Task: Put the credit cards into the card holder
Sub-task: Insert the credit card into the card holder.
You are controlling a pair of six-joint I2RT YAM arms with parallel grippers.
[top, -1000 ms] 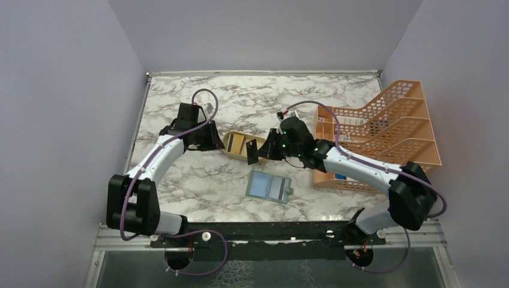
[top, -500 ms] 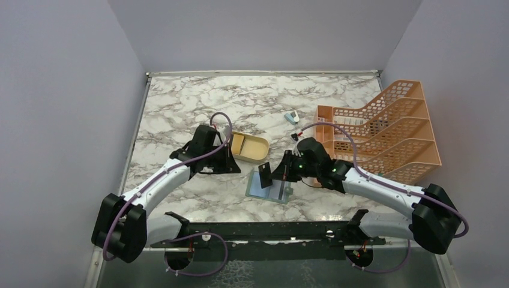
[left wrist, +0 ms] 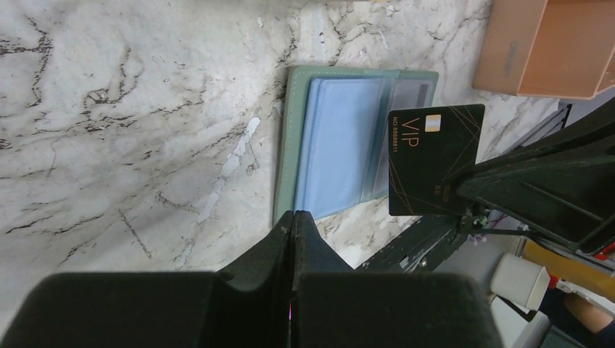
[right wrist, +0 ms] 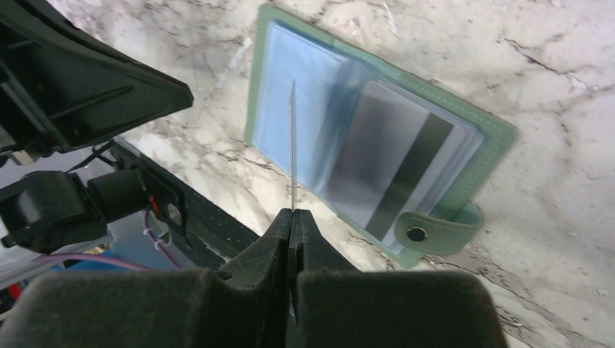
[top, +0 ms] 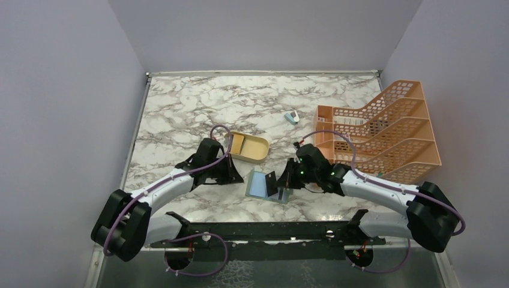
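Observation:
The grey-green card holder [top: 258, 185] [left wrist: 341, 138] [right wrist: 377, 138] lies open on the marble, with a grey striped card [right wrist: 395, 174] in one pocket. My right gripper [top: 280, 180] [right wrist: 292, 214] is shut on a black VIP credit card [top: 271, 182] [left wrist: 434, 159] [right wrist: 292, 145], held on edge just above the holder's blue pockets. My left gripper [top: 238, 178] [left wrist: 294, 213] is shut on nothing, its tip at the holder's left edge; contact cannot be told. A tan-brown card [top: 237, 144] lies in the tan dish [top: 258, 150].
An orange mesh file rack [top: 384, 132] stands at the right. A small blue-and-white gadget [top: 292, 117] lies behind the dish. The table's black front rail [top: 270, 231] runs close below the card holder.
Both arms have come forward from the dish. The right gripper carried the black card down over the card holder. The left gripper shut and moved to the holder's left edge.

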